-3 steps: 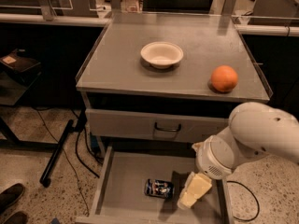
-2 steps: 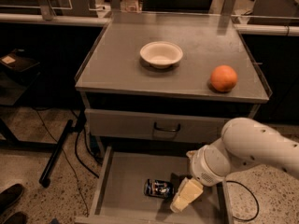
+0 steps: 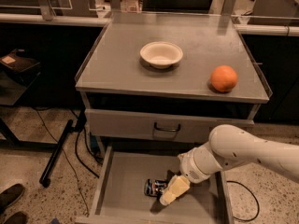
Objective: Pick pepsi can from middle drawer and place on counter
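**Grasp step in hand, lift and placing not yet done**

The tabletop [image 3: 117, 69] on the far side carries a white bowl [image 3: 161, 54] and, to the right of it, an orange [image 3: 224, 78]. Its near left part looks free for the placing. Below it the middle drawer [image 3: 126, 181] stands pulled out toward the near side. The white arm [image 3: 243, 148] reaches in from the right and down into this drawer. Its claw [image 3: 170, 192] is low over the drawer floor, just beside the right end of the pepsi can [image 3: 154, 187], maybe touching it. If the claw is released or clenched, I cannot tell. The can lies on its side about in the middle of the drawer, with its long axis running left to right. Which end is its top I cannot make out. I judge the next move needs a firm hold across the round body, then a lift clear of the drawer walls and of the upper drawer front [image 3: 140, 122]
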`<state>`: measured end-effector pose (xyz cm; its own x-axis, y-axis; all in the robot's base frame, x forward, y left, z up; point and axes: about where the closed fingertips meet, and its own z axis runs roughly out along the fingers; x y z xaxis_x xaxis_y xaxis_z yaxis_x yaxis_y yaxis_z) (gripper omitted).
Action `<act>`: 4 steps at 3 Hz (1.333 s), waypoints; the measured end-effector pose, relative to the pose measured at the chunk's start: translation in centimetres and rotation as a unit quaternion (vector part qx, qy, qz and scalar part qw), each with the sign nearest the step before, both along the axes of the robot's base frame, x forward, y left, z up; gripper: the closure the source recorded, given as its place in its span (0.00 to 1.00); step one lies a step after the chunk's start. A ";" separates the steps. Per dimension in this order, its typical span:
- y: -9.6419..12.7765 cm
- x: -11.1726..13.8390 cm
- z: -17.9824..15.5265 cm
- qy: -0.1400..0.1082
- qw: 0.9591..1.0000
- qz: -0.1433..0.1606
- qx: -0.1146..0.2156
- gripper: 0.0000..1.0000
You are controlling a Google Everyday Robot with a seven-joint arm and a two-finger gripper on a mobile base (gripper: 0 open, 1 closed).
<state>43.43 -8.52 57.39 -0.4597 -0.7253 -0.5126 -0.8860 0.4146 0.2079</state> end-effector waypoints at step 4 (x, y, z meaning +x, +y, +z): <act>2.0 1.9 -8.5 0.003 0.997 -0.059 0.059 0.00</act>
